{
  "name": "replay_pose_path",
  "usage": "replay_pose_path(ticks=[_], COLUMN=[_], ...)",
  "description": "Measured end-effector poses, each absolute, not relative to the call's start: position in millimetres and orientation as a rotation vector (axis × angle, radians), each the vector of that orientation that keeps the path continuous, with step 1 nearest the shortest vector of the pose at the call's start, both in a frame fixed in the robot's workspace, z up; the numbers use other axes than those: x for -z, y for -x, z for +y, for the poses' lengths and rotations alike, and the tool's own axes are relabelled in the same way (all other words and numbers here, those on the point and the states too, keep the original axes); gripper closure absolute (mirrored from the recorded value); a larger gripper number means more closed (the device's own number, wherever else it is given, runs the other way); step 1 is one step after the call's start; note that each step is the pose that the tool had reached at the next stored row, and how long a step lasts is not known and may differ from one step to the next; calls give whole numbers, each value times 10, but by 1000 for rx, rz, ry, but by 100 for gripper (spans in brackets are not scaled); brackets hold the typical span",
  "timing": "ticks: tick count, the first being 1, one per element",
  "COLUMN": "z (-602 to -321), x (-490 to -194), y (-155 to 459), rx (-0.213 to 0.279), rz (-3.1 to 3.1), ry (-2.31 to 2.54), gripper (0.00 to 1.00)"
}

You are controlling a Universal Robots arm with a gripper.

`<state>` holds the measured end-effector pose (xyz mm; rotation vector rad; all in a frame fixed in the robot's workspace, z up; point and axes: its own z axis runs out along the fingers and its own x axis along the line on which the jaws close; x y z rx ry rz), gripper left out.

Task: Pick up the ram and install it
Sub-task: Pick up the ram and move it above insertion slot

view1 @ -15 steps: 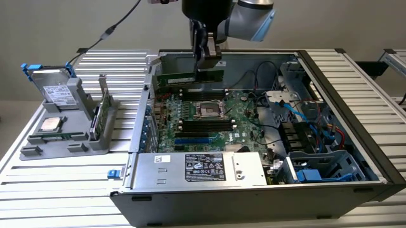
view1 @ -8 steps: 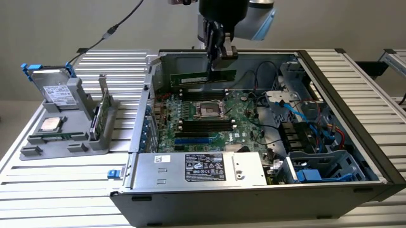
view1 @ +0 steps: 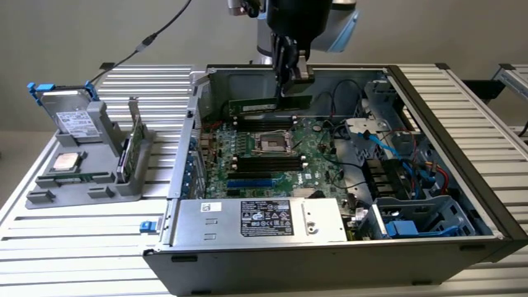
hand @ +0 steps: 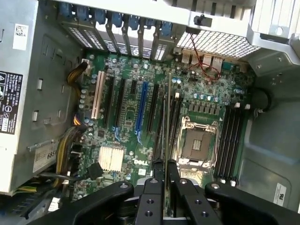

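Exterior view: end effector pinches a long, narrow green ram.

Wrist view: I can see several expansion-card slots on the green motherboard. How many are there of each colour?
White slot: 1
Blue slot: 1
Black slots: 4, one of them shorter than the rest
Total: 6
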<state>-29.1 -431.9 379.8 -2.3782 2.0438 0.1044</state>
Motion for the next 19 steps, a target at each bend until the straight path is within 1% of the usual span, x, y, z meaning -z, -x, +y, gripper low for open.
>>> replay_pose_path(ticks=[10,19], z=[-4300,-4157], x=[-3636,-3504], y=[207,202], rx=[-104,-90], rz=[2112,2124], ry=[2315,2318], gripper=[86,86])
